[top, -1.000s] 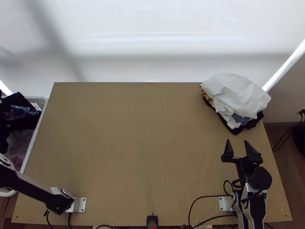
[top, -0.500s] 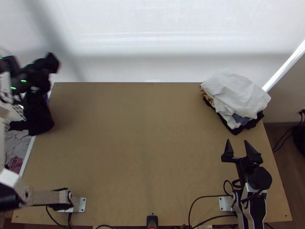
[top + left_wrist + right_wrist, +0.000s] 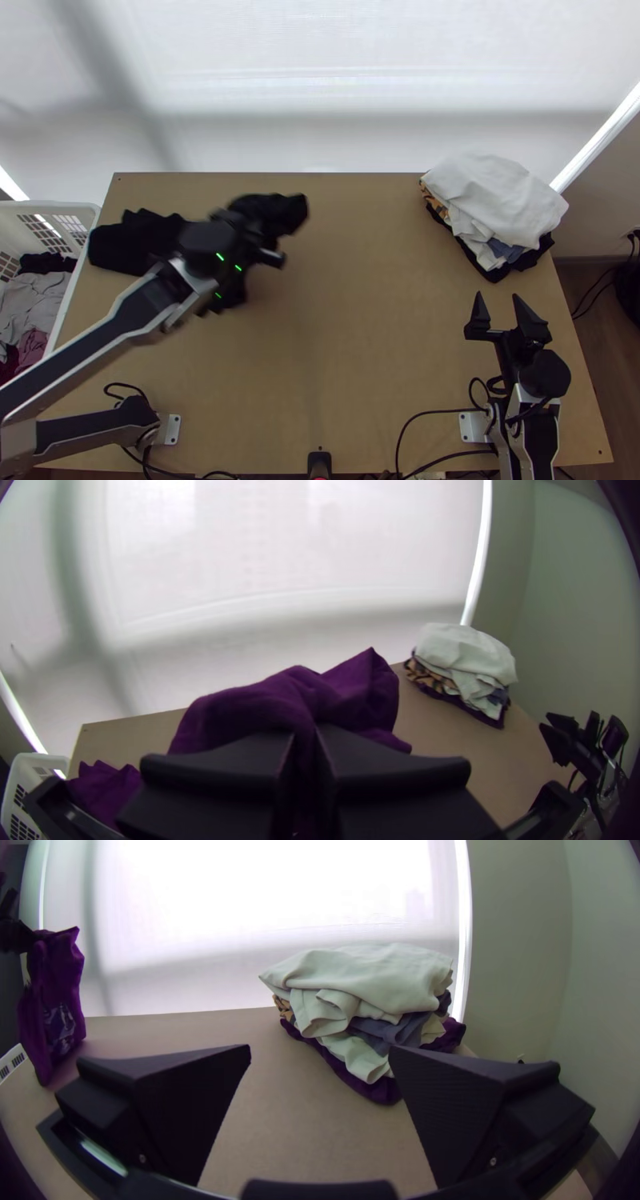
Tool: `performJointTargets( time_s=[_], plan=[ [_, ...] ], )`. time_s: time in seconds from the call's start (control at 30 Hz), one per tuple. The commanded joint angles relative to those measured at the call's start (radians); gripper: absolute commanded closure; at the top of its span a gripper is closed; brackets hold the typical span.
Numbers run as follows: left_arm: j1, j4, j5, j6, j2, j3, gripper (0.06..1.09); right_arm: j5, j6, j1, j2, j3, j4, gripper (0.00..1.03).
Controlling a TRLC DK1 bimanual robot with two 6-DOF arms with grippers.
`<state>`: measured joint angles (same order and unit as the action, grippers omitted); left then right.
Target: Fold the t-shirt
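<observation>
In the top view my left gripper [image 3: 268, 240] is over the table's back left part, blurred, with the black t-shirt [image 3: 144, 240] hanging bunched beneath and around it. The left wrist view has the left gripper [image 3: 305, 747] shut on the cloth, which looks purple [image 3: 293, 697] there and bulges up beyond the fingers. Some of the shirt lies on the tabletop towards the basket. At the table's right side my right gripper [image 3: 498, 308] stands open and holds nothing; its fingers are wide apart in the right wrist view, the gripper [image 3: 320, 1057] facing a clothes stack.
A stack of folded clothes [image 3: 496, 196], white on top, sits at the table's back right corner. The white basket [image 3: 70, 214] with more clothes stands off the left edge. Bare tabletop [image 3: 360, 320] spans the middle. Cables run along the near edge.
The left arm has swung from the basket to the right over the table, bringing the black shirt out of the basket and across the tabletop. The right arm has kept still.
</observation>
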<state>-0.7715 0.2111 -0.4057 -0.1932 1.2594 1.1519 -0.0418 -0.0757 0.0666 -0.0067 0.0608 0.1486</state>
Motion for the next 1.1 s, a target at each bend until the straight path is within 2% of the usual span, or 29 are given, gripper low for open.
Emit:
performJointTargets(
  time_s=[0.0, 0.27, 0.3, 0.33, 0.37, 0.43, 0.73, 0.83, 0.93, 1.0, 1.07],
  plan=[
    [-0.087, -0.159, -0.021, -0.043, 0.021, -0.075, 1.05, -0.001, -0.013, 0.002, 0.004, 0.001, 0.02, 0.05],
    [-0.195, -0.461, -0.021, -0.104, 0.14, -0.143, 1.05, 0.0, -0.013, 0.002, 0.004, 0.001, 0.02, 0.05],
    [-0.213, -0.493, -0.018, -0.109, 0.147, -0.146, 1.0, -0.001, -0.013, 0.002, 0.004, 0.001, 0.02, 0.05],
    [-0.229, -0.521, -0.016, -0.111, 0.152, -0.147, 0.86, -0.001, -0.013, 0.001, 0.004, 0.001, 0.02, 0.05],
    [-0.239, -0.542, -0.01, -0.111, 0.153, -0.147, 0.63, -0.001, -0.013, 0.001, 0.004, 0.001, 0.02, 0.05],
    [-0.252, -0.556, 0.03, -0.114, 0.159, -0.136, 0.1, -0.001, -0.013, 0.001, 0.004, 0.001, 0.02, 0.05],
    [-0.16, -0.493, 0.087, -0.232, -0.02, -0.135, 0.1, 0.0, -0.013, 0.001, 0.004, 0.001, 0.02, 0.05],
    [-0.057, -0.365, 0.128, -0.226, -0.08, -0.11, 0.1, -0.001, -0.013, 0.001, 0.004, 0.001, 0.02, 0.05],
    [0.084, -0.223, 0.166, -0.183, -0.107, -0.093, 0.1, 0.0, -0.013, 0.001, 0.004, 0.001, 0.02, 0.05],
    [0.193, -0.145, 0.183, -0.121, -0.124, -0.095, 0.11, -0.001, -0.013, 0.001, 0.004, 0.001, 0.02, 0.05],
    [0.298, -0.068, 0.24, -0.052, -0.138, -0.093, 0.11, 0.0, -0.013, 0.001, 0.004, 0.001, 0.02, 0.05]
  ],
)
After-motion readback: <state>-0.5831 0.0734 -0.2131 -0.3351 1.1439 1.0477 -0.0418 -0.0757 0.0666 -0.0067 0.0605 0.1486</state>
